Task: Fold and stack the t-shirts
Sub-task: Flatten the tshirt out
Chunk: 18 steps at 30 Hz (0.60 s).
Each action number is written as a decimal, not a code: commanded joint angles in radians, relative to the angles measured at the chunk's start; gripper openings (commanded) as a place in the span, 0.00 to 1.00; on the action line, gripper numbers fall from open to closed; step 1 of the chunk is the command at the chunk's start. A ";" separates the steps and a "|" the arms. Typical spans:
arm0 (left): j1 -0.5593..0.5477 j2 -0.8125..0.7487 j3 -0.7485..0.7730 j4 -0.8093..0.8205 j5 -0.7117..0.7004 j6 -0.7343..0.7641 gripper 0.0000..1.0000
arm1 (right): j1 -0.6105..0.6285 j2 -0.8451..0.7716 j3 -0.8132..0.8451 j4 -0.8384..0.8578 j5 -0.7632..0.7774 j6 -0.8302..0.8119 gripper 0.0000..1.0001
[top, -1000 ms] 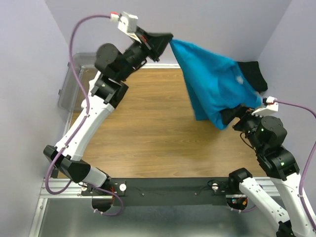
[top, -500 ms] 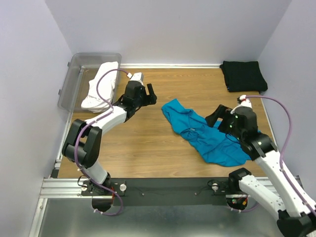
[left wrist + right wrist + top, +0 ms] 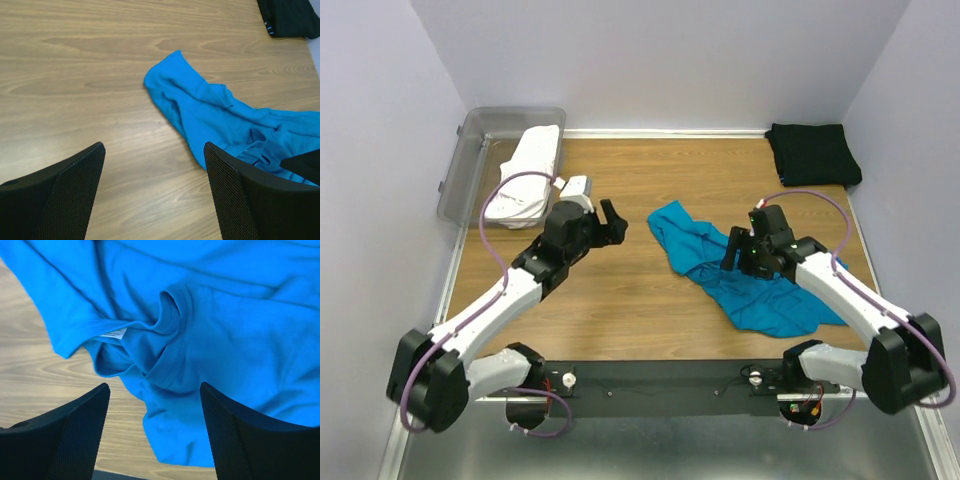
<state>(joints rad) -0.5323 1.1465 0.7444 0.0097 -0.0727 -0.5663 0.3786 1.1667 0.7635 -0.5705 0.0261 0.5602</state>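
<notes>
The teal-blue t-shirt point(image 3: 745, 275) lies crumpled on the wooden table, right of centre. My right gripper point(image 3: 738, 250) hovers open just over its middle. In the right wrist view the collar with a white label point(image 3: 113, 333) shows between and ahead of the jaws, and the right gripper point(image 3: 155, 432) holds nothing. My left gripper point(image 3: 611, 221) stands open over bare wood, left of the shirt's nearest corner point(image 3: 172, 65). Nothing sits between the jaws of the left gripper point(image 3: 154, 192). The black t-shirt point(image 3: 813, 153) lies folded at the back right. The white t-shirt point(image 3: 525, 172) rests bunched at the tub.
A clear grey plastic tub point(image 3: 470, 130) stands at the back left corner, with the white shirt draped at its right side. Purple walls close in the table on three sides. The black shirt's edge point(image 3: 292, 17) shows at the top right of the left wrist view.
A second ago both grippers held the teal shirt high in the air. It now lies dropped on the table. Both arms have come down low, with the right gripper over the cloth.
</notes>
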 commanded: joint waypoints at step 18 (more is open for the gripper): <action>-0.005 -0.223 -0.186 -0.122 -0.079 -0.010 0.84 | 0.143 0.425 0.333 0.073 -0.125 -0.255 0.75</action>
<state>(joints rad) -0.5323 0.9287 0.5697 -0.1154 -0.1272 -0.5674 0.4686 1.5005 1.0485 -0.5079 -0.1024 0.3088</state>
